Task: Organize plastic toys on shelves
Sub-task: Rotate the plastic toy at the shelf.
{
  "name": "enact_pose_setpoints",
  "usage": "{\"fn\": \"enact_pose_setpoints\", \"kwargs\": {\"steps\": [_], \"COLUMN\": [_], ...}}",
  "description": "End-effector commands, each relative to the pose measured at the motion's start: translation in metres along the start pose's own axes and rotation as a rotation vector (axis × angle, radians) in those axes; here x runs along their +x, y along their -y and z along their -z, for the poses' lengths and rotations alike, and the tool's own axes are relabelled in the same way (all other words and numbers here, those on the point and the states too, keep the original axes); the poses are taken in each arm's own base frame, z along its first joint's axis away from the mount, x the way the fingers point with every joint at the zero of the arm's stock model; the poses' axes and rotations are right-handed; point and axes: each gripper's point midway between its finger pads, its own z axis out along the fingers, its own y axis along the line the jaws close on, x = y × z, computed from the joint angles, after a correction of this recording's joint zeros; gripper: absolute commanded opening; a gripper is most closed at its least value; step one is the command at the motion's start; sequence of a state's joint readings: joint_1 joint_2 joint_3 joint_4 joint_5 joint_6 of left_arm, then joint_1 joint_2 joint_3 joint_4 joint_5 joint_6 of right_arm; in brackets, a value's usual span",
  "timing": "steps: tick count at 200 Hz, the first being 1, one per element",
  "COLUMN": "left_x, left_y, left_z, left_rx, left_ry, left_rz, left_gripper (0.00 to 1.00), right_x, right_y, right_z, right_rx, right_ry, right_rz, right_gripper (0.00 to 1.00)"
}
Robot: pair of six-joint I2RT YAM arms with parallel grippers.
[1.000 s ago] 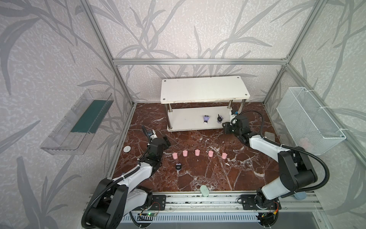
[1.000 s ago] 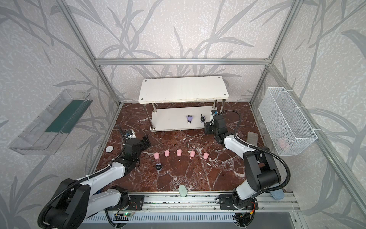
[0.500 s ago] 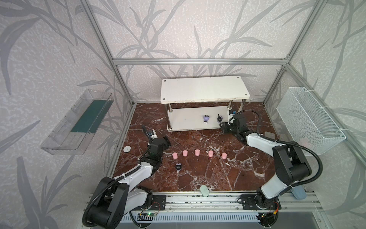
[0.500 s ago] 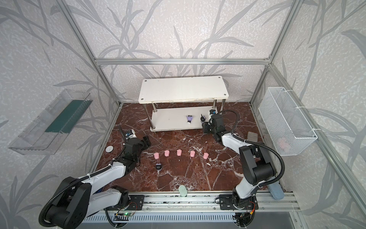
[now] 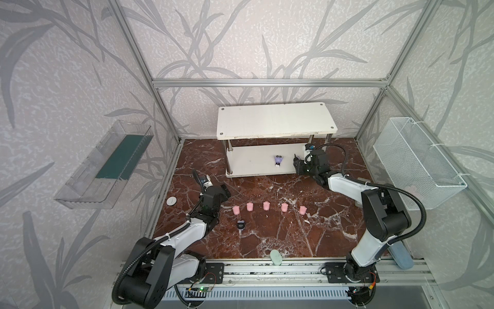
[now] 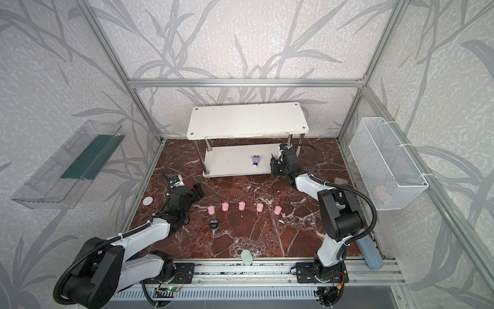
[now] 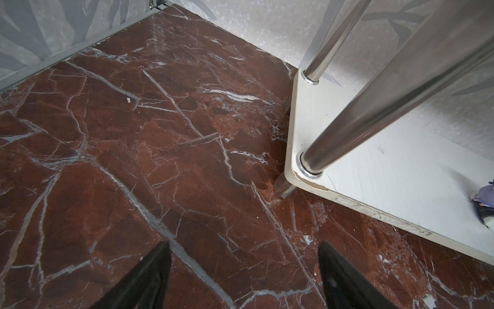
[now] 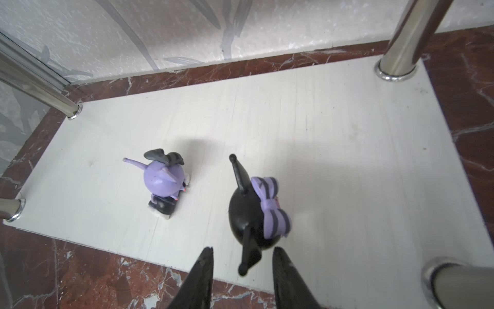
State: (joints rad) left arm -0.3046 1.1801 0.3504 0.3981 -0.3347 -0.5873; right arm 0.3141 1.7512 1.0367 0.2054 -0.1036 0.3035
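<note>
Marble counter (image 5: 267,235) with white shelves (image 5: 275,120).
Right jaws, released, flank an ear of the black figurine (image 8: 242,211); purple figurine (image 8: 163,179) near, ahead of them; left jaws released above bare counter.

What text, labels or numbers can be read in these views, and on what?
None readable. The shelves, pink toys, purple figurine and black figurine show no print. The white disc and the circuit board by the front rail are too small to tell.

Two figurines (image 8: 163,178) on lower shelf (image 8: 347,133)
</note>
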Motion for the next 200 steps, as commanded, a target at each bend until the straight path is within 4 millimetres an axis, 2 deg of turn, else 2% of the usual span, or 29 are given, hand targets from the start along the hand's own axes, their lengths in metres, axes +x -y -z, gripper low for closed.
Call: {"fn": "enact_pose_setpoints", "kwargs": {"steps": [1,117,200], "left_x": [0.0,0.0,0.0], "left_y": [-0.005,-0.005,-0.002], "left_z": [0.0,-0.001,-0.004], "left_rx": [-0.014,-0.017,-0.016], "left_ry": [0.01,0.008,0.003], "left_rz": [0.02,0.019,0.014], "left_gripper": [0.84,0.84,0.84], "right_x": [-0.002,0.001,0.003], "right_y": [0.002,0.012,0.017], "right_z": [-0.004,-0.019,-0.02], "right_rx": [0.019,0.07,0.097], "right_ry": [-0.003,-0.024,-0.037], "right_rz": [0.019,0.052,0.081], "right_gripper": [0.39,0.39,0.39]}}
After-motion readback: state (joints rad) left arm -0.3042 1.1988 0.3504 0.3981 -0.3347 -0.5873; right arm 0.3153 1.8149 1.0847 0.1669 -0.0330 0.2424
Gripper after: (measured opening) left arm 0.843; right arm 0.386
